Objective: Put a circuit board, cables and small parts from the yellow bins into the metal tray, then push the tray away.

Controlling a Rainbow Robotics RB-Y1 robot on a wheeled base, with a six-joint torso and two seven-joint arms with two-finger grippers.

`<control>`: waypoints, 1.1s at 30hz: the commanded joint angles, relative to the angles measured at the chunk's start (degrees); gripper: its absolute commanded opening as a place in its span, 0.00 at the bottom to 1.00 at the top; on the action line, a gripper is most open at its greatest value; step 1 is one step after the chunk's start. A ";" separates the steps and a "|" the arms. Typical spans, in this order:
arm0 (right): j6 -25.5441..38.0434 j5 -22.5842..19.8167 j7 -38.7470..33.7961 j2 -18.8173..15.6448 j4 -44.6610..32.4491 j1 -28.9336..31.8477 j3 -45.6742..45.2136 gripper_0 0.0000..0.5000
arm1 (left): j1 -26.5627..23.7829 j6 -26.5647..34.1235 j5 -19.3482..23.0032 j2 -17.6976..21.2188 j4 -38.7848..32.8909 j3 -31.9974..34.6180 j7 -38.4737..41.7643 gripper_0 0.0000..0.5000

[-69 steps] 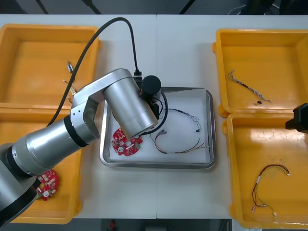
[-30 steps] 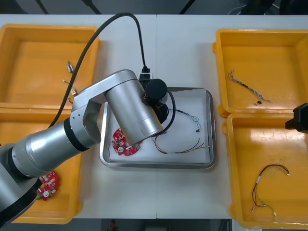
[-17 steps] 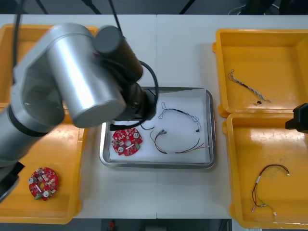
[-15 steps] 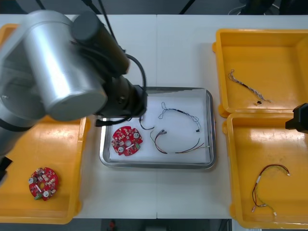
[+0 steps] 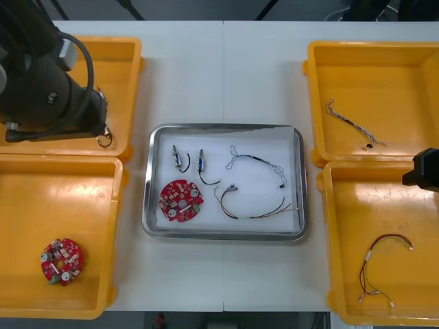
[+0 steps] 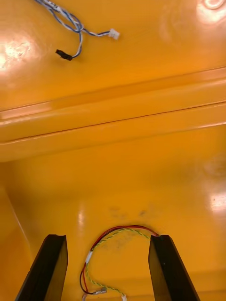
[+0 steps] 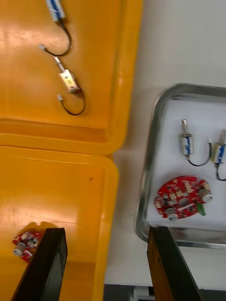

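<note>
Front view: the tray [image 5: 299, 179] sits mid-table between the bins, holding a board [image 5: 180, 201], two parts [image 5: 180, 160], a blue-white cable [image 5: 257, 163] and a red-yellow cable [image 5: 255, 208]. The left arm [image 5: 48, 89] hangs over the far left bin [image 5: 127, 51]; the right arm [image 5: 425, 168] is at the right edge by the near right bin [image 5: 343, 205]. Right wrist view: the right gripper [image 6: 107, 240] is spread wide and empty above that bin, with a second red-yellow cable [image 6: 117, 233] on the floor between its fingers. Left wrist view: the left gripper [image 7: 106, 233] is spread wide and empty over the far left bin rim, near the tray.
</note>
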 commanded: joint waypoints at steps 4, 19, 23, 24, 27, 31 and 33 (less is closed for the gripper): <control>1.81 -7.21 5.43 -1.53 -1.67 -5.87 1.93 1.00 | 7.57 -0.27 1.00 7.44 4.04 10.76 -13.09 1.00; 6.21 -8.09 9.21 -1.53 -8.26 -23.53 21.89 1.00 | 25.50 -15.21 5.66 13.16 11.42 18.14 -27.06 1.00; 6.30 -8.61 10.09 -0.56 -8.70 -28.72 28.30 1.00 | 27.78 -16.71 5.57 13.07 12.48 18.14 -27.32 1.00; 6.30 -8.70 10.36 0.05 -8.70 -30.13 30.06 1.00 | 28.48 -17.23 5.57 13.16 12.48 18.14 -27.41 1.00; 6.21 -8.97 11.32 2.07 -8.70 -33.55 34.19 1.00 | 29.98 -18.11 5.57 13.60 12.12 18.14 -27.85 1.00; 6.30 -9.05 12.64 4.80 -8.61 -37.77 39.90 1.00 | 30.24 -18.11 6.10 14.30 12.12 18.14 -28.47 1.00; 6.30 -8.88 13.26 6.03 -8.61 -39.62 42.19 1.00 | 30.33 -18.11 6.54 14.48 12.12 18.14 -28.73 1.00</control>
